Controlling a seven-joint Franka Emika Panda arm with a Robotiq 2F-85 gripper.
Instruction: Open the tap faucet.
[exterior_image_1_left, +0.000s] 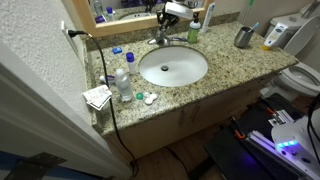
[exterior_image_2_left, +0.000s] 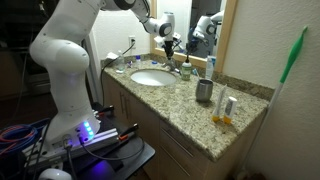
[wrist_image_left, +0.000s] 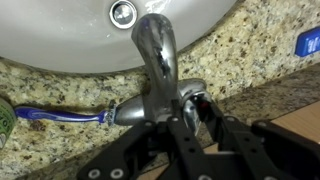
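granite counter | white oval basin | grey metal cup | blue-handled razor beside basin | black cable over counter edge

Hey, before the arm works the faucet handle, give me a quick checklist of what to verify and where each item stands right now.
1. Gripper is at the faucet: ok, its fingers sit at the faucet base in the wrist view.
2. Fingers around a handle: cannot tell, the fingers cover the handle on that side.
3. Jaws closed firmly: cannot tell, contact is hidden.
4. Razor clear of the gripper: ok, it lies beside the other handle, away from the fingers.
5. Water already running: ok, no stream from the spout into the basin.
6. Cup out of the way: ok, it stands far along the counter.
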